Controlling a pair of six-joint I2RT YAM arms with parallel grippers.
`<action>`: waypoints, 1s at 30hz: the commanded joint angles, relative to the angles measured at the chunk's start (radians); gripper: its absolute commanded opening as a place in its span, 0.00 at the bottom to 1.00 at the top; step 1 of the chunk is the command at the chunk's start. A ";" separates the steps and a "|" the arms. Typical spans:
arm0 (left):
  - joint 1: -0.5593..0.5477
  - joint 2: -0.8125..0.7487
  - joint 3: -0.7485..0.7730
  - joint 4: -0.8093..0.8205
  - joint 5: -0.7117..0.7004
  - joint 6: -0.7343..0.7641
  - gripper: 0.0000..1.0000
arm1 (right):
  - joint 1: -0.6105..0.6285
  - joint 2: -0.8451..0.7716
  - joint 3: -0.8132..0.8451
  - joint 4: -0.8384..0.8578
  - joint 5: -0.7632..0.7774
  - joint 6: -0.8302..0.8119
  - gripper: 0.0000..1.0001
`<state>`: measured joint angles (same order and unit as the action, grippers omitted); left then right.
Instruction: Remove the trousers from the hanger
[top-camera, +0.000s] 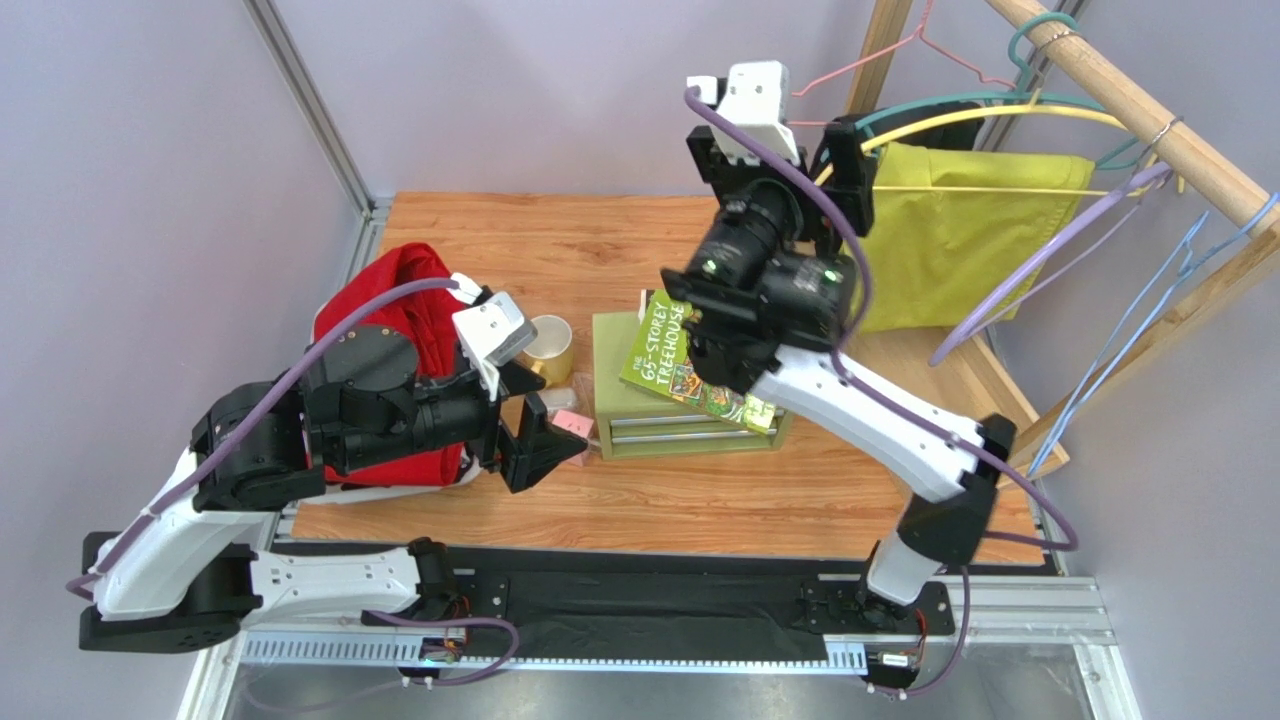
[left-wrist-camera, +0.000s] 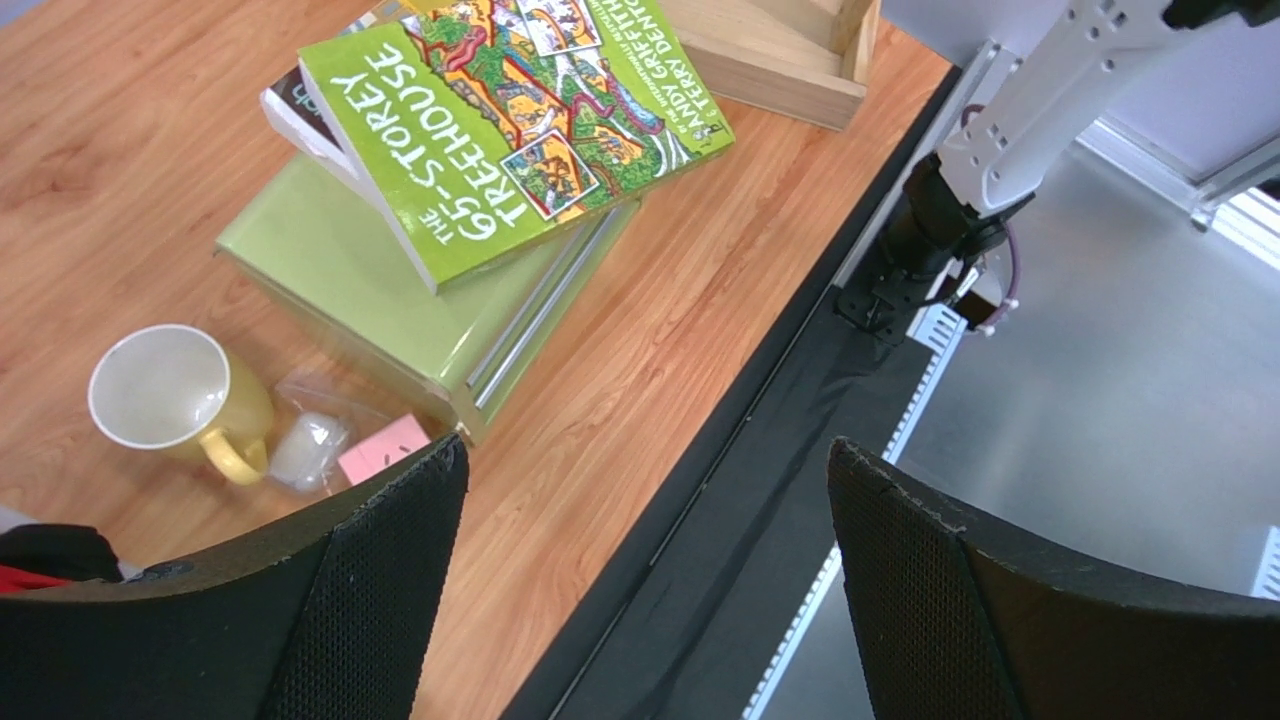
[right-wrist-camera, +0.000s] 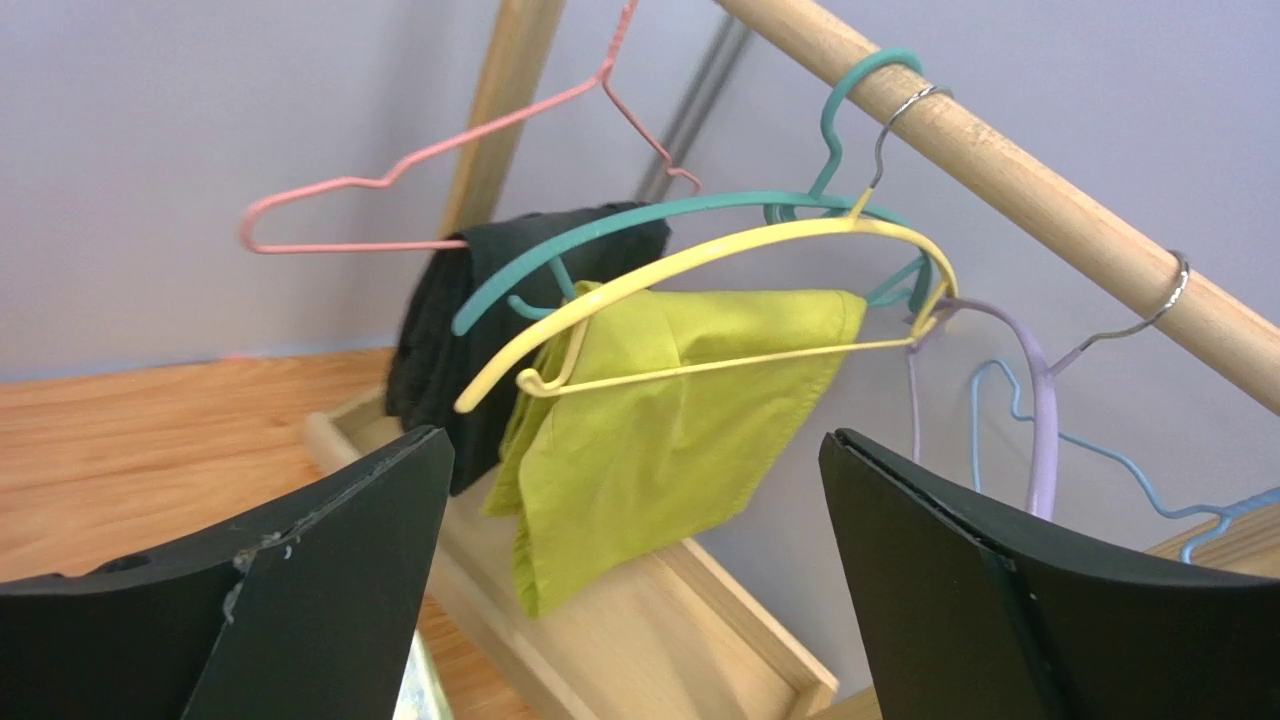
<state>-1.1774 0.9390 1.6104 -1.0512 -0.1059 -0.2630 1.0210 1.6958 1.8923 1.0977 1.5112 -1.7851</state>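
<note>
R hand (right-wrist-camera: 631, 600) spread wide, empty; yellow-green trousers (right-wrist-camera: 661, 435) just ahead of it, draped on yellow hanger (right-wrist-camera: 706, 263), not touched. L hand (left-wrist-camera: 646, 600) also spread wide, empty, above counter (left-wrist-camera: 661, 345) edge.

The right arm (top-camera: 781, 285) hides the left edge of the yellow-green trousers (top-camera: 962, 240). The left arm (top-camera: 376, 405) covers much of the red garment (top-camera: 394, 293). A dark garment (right-wrist-camera: 451, 330), perhaps trousers, sits partly behind them.
</note>
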 joint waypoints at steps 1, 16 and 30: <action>0.004 -0.032 -0.020 0.071 -0.006 -0.058 0.93 | 0.187 -0.125 0.071 0.090 0.254 -0.023 1.00; 0.004 -0.063 -0.050 0.085 -0.020 -0.142 0.93 | 0.807 -0.722 -0.389 -1.262 -0.065 2.301 1.00; 0.005 -0.086 -0.078 0.073 -0.020 -0.222 0.91 | 0.193 -0.308 0.082 -1.950 -0.650 2.356 0.86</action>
<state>-1.1763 0.8738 1.5444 -0.9977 -0.1139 -0.4389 1.3911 1.2652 1.8950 -0.5602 1.0672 0.4976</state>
